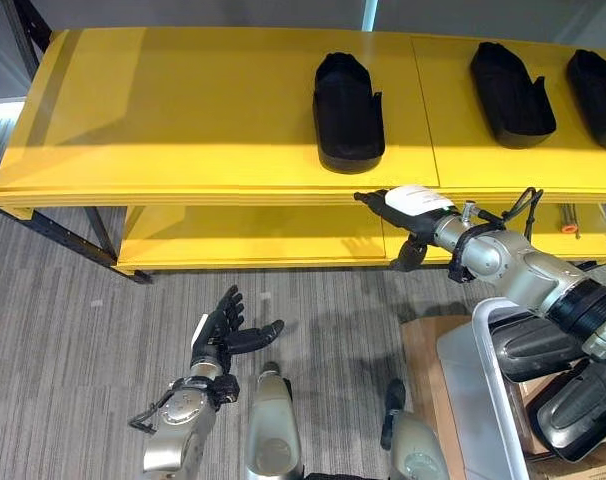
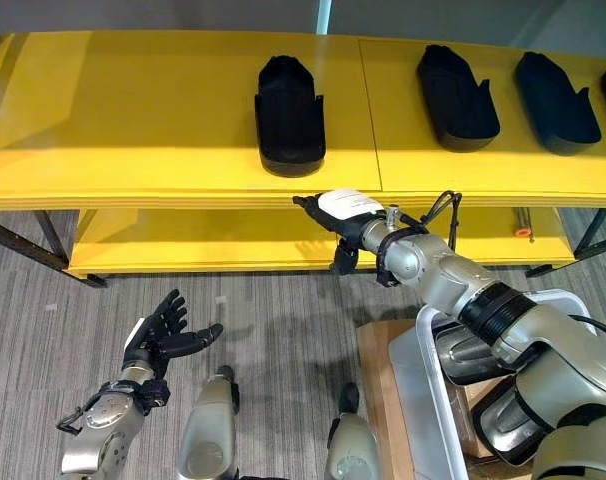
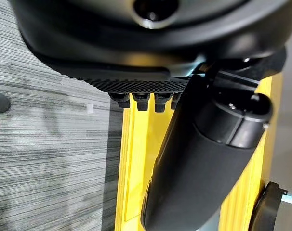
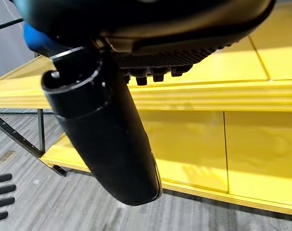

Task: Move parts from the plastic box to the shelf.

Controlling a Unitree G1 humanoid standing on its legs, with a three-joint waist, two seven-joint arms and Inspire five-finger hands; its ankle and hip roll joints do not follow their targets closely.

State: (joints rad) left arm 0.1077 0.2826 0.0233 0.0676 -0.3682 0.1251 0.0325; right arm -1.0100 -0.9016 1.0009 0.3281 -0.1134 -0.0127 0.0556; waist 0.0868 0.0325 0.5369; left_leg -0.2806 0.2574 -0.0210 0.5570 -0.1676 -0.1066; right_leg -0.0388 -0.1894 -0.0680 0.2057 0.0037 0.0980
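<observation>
**Yellow shelf, black parts, empty hands**

Yellow and wide, the two-level metal shelf (image 1: 183, 120) is the biggest thing we see. Next comes the pale grey plastic box (image 1: 483, 370) on the floor by our right side, with dark parts (image 1: 528, 345) lying inside it. On the top level of the shelf we see four black moulded plastic parts: one (image 1: 348, 110) near the middle and three more (image 1: 511, 95) (image 1: 595, 98) further right. Our right hand (image 1: 403, 212) reaches out just in front of the shelf's front edge, fingers straight, holding nothing. Our left hand (image 1: 221, 335) hangs low over the grey striped carpet (image 1: 73, 330), fingers spread wide and empty.
</observation>
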